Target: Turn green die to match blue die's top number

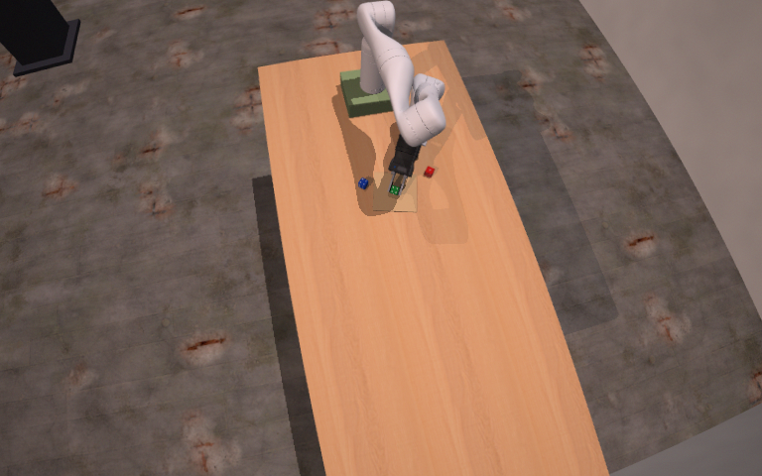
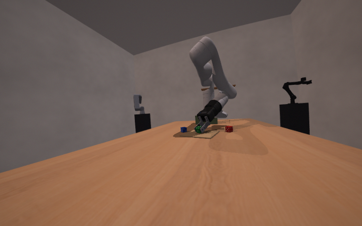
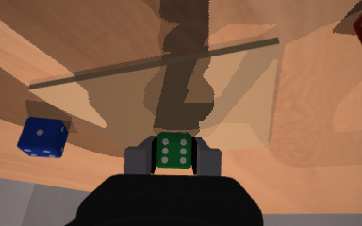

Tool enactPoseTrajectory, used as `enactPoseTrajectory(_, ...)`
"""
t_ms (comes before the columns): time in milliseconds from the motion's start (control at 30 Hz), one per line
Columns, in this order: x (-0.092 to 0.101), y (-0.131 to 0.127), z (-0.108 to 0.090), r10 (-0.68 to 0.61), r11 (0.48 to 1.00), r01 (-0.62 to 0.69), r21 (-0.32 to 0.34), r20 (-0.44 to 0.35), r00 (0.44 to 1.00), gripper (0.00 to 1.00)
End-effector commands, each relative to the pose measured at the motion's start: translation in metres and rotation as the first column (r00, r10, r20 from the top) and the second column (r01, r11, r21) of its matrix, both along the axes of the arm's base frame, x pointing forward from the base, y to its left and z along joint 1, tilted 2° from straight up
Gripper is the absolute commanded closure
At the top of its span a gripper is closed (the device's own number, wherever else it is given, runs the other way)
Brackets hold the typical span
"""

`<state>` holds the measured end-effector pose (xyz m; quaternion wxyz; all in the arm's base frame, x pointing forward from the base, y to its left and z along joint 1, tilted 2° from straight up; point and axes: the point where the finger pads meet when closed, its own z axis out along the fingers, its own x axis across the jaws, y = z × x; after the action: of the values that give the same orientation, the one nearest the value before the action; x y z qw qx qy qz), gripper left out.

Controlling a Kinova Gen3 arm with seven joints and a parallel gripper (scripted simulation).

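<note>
One arm bends low — claw flanking the green die.

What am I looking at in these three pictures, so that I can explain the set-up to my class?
This is one white robot arm bolted to a green block on a long wooden table. The first picture looks down from above, the second looks along the table from its far end, and the third comes from a camera on the arm's wrist. At the arm's tip is the end effector, two grey fingers that pinch things. A thin tan mat lies on the table, with a blue die beside it on one side and a red die on the other. The green die sits between the fingers, low at the mat. The fingers stand slightly off its sides, so it looks released rather than clamped.
</note>
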<state>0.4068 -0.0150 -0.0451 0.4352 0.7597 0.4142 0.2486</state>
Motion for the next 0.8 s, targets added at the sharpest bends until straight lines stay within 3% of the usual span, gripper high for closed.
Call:
enactPoseTrajectory(0, 0.0004, 0.0000, 0.0007, 0.000, 1.000, 0.000, 0.000, 0.001, 1.000, 0.39)
enactPoseTrajectory(33, 0.0004, 0.0000, 0.0007, 0.000, 1.000, 0.000, 0.000, 0.001, 1.000, 0.33)
enactPoseTrajectory(167, 0.0004, 0.0000, 0.0007, 0.000, 1.000, 0.000, 0.000, 0.001, 1.000, 0.33)
enactPoseTrajectory(300, 0.0004, 0.0000, 0.0007, 0.000, 1.000, 0.000, 0.000, 0.001, 1.000, 0.21)
enactPoseTrajectory(767, 0.0004, 0.0000, 0.0007, 0.000, 1.000, 0.000, 0.000, 0.001, 1.000, 0.21)
